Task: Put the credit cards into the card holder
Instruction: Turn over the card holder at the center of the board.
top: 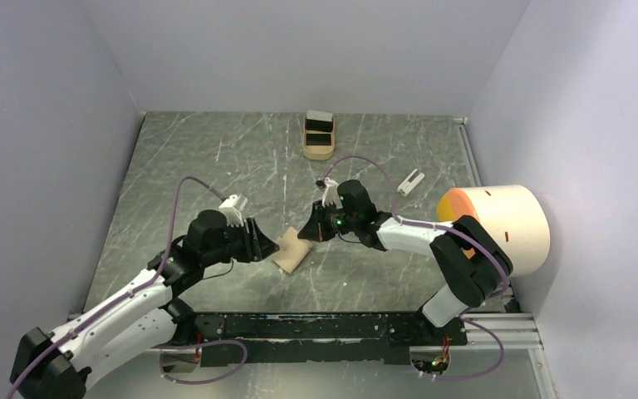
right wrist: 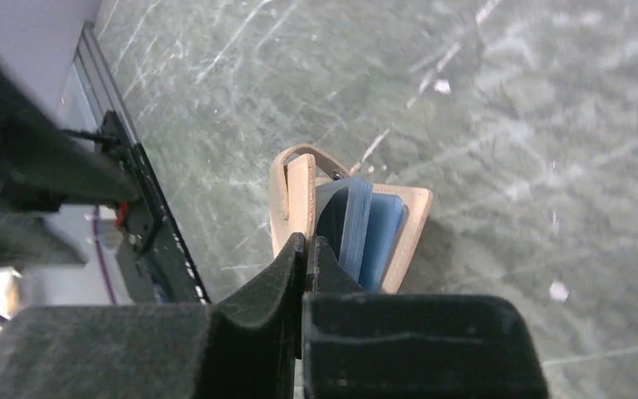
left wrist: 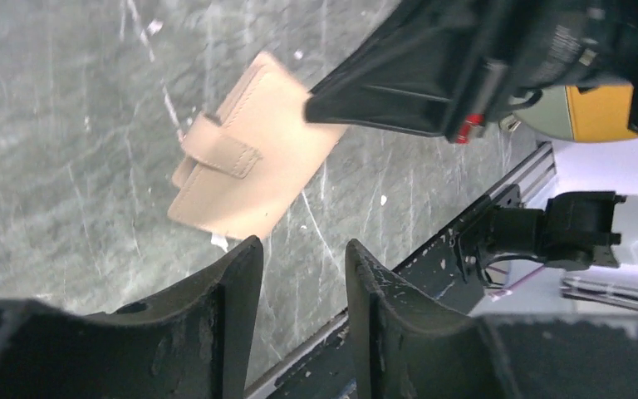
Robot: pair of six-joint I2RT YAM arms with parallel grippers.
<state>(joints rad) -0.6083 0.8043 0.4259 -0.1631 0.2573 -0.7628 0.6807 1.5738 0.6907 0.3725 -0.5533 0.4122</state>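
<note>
While the left gripper (left wrist: 303, 247) hangs low with jaws parted and nothing between them, the card holder (left wrist: 249, 166) is above the table (top: 216, 150) just ahead of its fingertips, not touching. The right gripper (right wrist: 306, 245), pinched closed, has its tips at the holder's opposite, open edge, where a dark card (right wrist: 334, 223) sits beside bluish pockets (right wrist: 378, 237); can't tell if it's gripped. Far back, more credit cards (top: 320, 120) sit in a tan tray (top: 317, 151), well apart.

One card holder (top: 290, 250), two grippers (top: 259, 241) (top: 306, 231) — one tray (top: 317, 153)
</note>
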